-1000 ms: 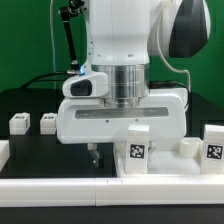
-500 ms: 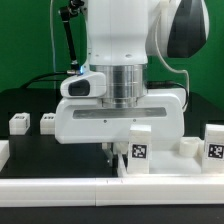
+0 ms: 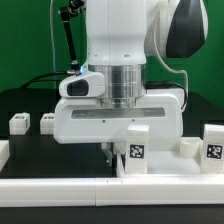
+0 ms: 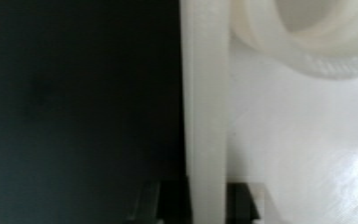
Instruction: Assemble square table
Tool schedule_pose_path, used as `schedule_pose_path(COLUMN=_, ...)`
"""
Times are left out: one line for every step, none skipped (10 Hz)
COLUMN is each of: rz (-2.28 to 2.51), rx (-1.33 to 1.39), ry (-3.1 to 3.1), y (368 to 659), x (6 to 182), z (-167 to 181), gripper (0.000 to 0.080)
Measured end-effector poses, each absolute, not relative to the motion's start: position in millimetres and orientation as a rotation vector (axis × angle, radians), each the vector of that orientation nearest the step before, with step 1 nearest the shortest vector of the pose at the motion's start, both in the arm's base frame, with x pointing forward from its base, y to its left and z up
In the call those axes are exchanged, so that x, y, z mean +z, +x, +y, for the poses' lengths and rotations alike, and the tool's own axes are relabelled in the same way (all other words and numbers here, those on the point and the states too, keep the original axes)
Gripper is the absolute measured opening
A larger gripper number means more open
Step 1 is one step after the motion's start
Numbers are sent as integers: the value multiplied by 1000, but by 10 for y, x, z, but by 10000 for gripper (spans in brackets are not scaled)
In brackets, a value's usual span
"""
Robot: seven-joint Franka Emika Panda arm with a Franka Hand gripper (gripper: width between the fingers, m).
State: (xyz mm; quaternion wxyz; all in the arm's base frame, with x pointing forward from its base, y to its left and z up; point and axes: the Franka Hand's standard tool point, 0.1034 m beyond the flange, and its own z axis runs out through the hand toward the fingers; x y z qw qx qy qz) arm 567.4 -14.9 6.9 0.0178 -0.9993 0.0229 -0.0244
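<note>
**White Shell, Dark Fingers**

The arm (image 3: 115, 30) wears a glossy white shell, rounded in section, with 1 black domed cap (image 3: 190, 30) on a joint. Under the shell sits a grey, metal-looking cylinder (image 3: 125, 82) ringed with fine grooves. Beside that cylinder is a small pale box (image 3: 82, 86) with a blue glow along its upper edge, and a thin black cable (image 3: 68, 40) ends near it. The gripper (image 3: 108, 156) has a wide, white, round-cornered block for a body and short dark fingers (image 3: 105, 152). In the wrist view 2 black fingertips (image 4: 158, 200) show, squared and matte, somewhat blurred.
</note>
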Motion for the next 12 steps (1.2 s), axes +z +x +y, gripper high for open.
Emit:
schedule_pose_path(rz=71, rx=-76, ry=-3104, y=5674, x=69, z=-149, gripper=48)
schedule_pose_path(rz=71, rx=-76, ry=-3104, y=5674, x=69, z=-149, gripper=48)
schedule_pose_path(rz=71, rx=-76, ry=-3104, y=5674, x=69, z=-149, gripper=48)
schedule_pose_path(rz=56, rx=-76, ry=-3105, y=5672, x=69, z=-150, gripper=48)
schedule_pose_path(rz=-27, rx=-73, ry=-3107, y=5648, x=70, z=-169, gripper=48)
schedule_pose_path(rz=-66, rx=-62, ry=-3105, y=5595, x=78, z=-228, gripper=48)
schedule_pose_path(rz=-258, rx=-60, ry=-3101, y=5581, x=89, z=-331, gripper=48)
schedule_pose_path(rz=-437, rx=-62, ry=-3089, y=5580, x=90, z=-447, gripper=48)
schedule_pose_path(rz=-559, rx=-65, ry=-3076, y=5579, x=91, z=-536, gripper=48)
schedule_pose_path(rz=-617, rx=-62, ry=-3068, y=5574, x=90, z=-568, gripper=48)
schedule_pose_path(rz=-714, rx=-55, ry=-3055, y=5571, x=88, z=-584, gripper=48)
schedule_pose_path(rz=-816, rx=-50, ry=-3036, y=5569, x=88, z=-604, gripper=48)
